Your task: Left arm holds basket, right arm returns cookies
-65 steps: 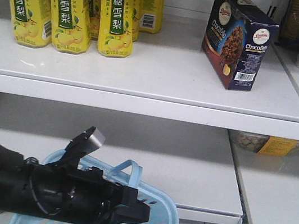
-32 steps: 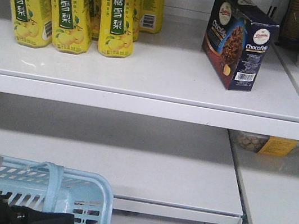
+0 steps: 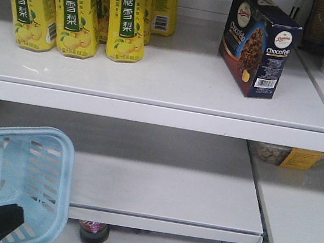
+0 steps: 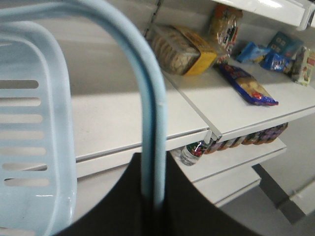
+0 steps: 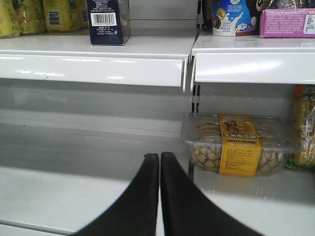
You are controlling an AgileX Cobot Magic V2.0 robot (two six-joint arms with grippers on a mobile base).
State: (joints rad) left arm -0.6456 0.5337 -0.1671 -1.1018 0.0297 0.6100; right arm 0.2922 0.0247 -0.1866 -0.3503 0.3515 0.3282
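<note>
The cookies point(image 3: 257, 43) already stand on the upper shelf point(image 3: 154, 89); the right gripper point(image 5: 159, 162) is closed and empty, the left gripper point(image 4: 152, 196) clamps the basket point(image 3: 49, 171) handle.

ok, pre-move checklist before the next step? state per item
1. Cookies on upper shelf, upright: ok.
2. Right gripper empty, fingers together, clear of the carton: ok.
3. Left gripper shut on the basket handle: ok, the handle runs down between the black fingers.
4. Basket level: not ok, it hangs tilted at lower left in the front view.
5. Basket empty: cannot tell, only part of the inside shows.
6. Yellow bottles undisturbed, standing apart from the cookies: ok.
</note>
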